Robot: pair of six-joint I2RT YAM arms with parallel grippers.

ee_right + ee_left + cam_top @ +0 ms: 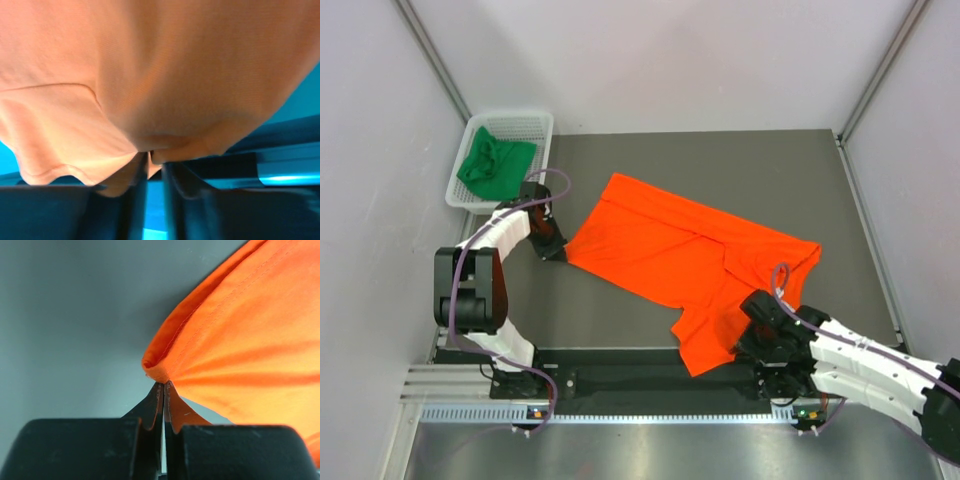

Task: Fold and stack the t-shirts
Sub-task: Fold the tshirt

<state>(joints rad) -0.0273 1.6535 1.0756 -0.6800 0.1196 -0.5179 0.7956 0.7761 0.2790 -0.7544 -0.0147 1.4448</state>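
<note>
Because the orange t-shirt looks limp, the left end effector pinches its 9 o'clock corner, the right end effector its 5 o'clock edge

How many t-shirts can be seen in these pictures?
2. The orange t-shirt lies spread on the table. The green t-shirt is bunched up in the white basket at the far left; another could be hidden beneath it.
</note>
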